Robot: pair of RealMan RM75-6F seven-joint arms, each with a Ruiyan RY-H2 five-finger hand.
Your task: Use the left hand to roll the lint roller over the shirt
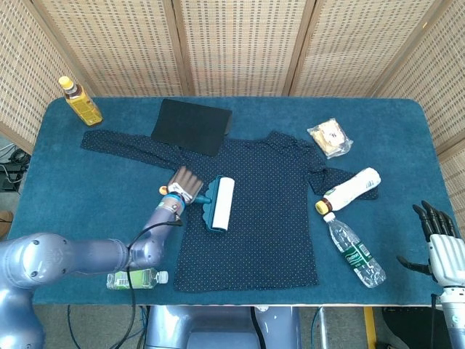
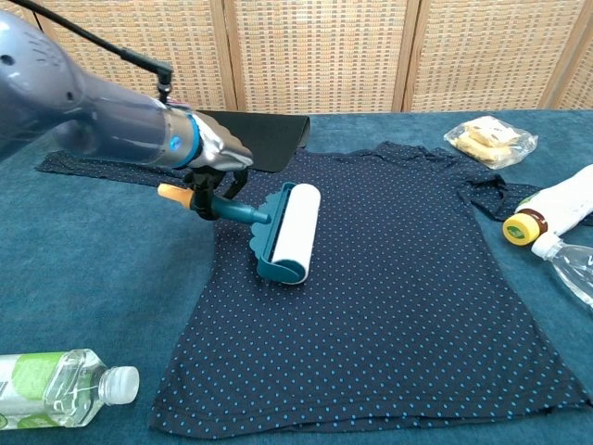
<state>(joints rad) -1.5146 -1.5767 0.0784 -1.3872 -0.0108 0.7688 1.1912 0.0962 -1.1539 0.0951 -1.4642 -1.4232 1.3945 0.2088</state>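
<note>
A dark navy shirt (image 1: 254, 218) (image 2: 389, 297) with small blue dots lies flat across the middle of the blue table. My left hand (image 1: 185, 185) (image 2: 215, 165) grips the teal handle of the lint roller (image 1: 220, 203) (image 2: 289, 232). The roller's white drum rests on the shirt's left side, near its edge. An orange cap shows at the handle's end. My right hand (image 1: 438, 246) hangs open off the table's right front corner, seen only in the head view.
A black mat (image 1: 191, 126) lies behind the shirt. A yellow-capped bottle (image 1: 80, 102) stands far left. A snack bag (image 1: 329, 138), a white bottle (image 1: 350, 189) and a clear bottle (image 1: 354, 249) lie to the right. A green-label bottle (image 1: 134, 277) lies near the front left.
</note>
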